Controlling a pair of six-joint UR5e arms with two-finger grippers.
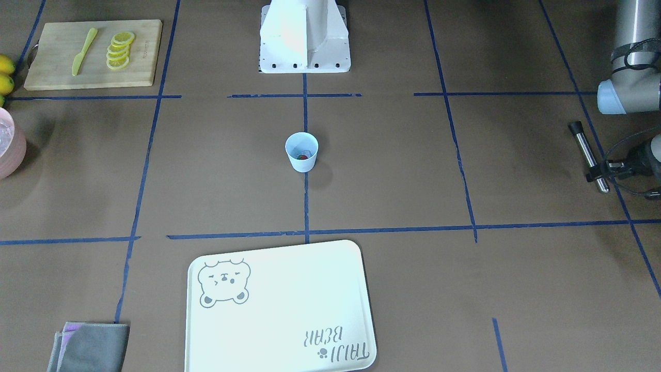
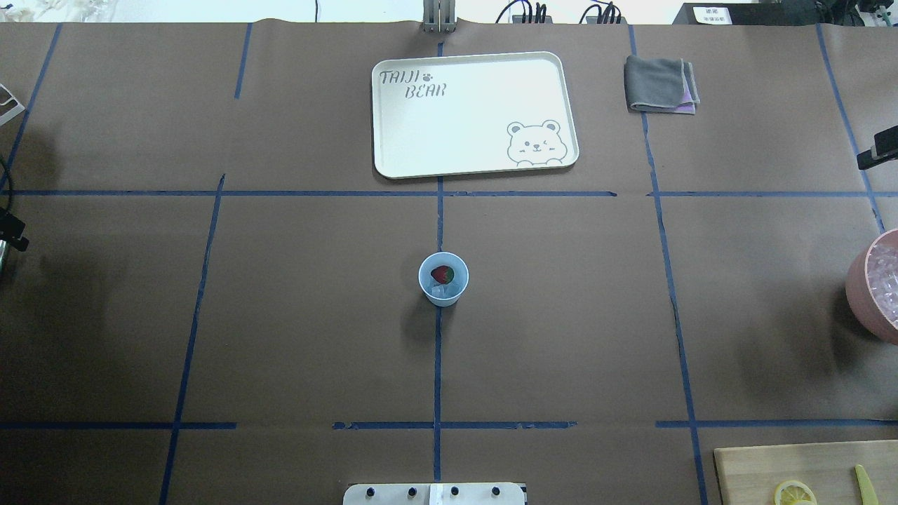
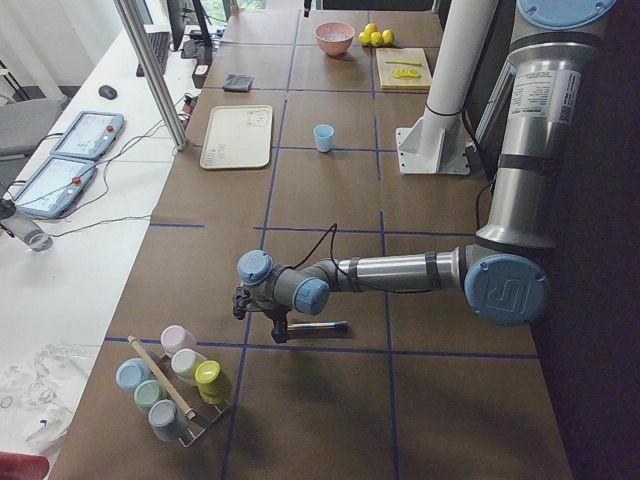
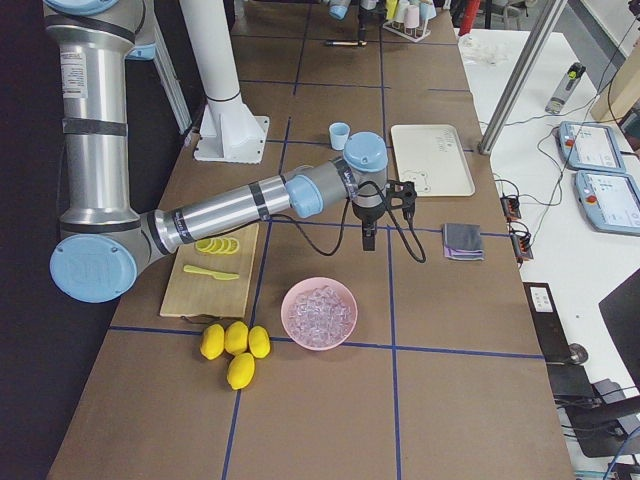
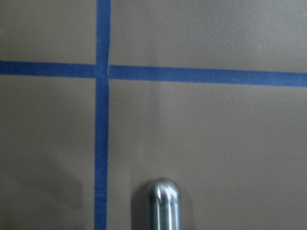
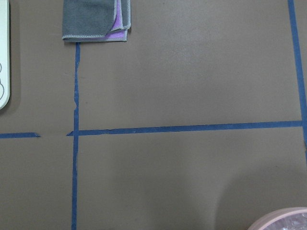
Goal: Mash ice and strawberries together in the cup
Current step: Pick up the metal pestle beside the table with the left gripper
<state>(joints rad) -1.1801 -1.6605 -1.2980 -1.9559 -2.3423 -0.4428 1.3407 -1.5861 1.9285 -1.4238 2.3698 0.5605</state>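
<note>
A blue cup [image 2: 443,300] in the middle of the surface, red strawberry [image 2: 442,273] and ice [image 2: 442,290] inside, left hand [image 1: 599,170] open over a shiny metal stick [image 1: 586,147], right hand [image 4: 368,238] pointing down, can't tell if open

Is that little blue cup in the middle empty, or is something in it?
Not empty. The upright cup holds a red strawberry and pale ice, seen from overhead.

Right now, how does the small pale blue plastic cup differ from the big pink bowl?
The blue cup is smaller than the pink bowl. The cup stands centrally; the bowl sits far to the robot's right. The cup holds a strawberry and ice; the bowl only ice cubes. Both stand upright.
</note>
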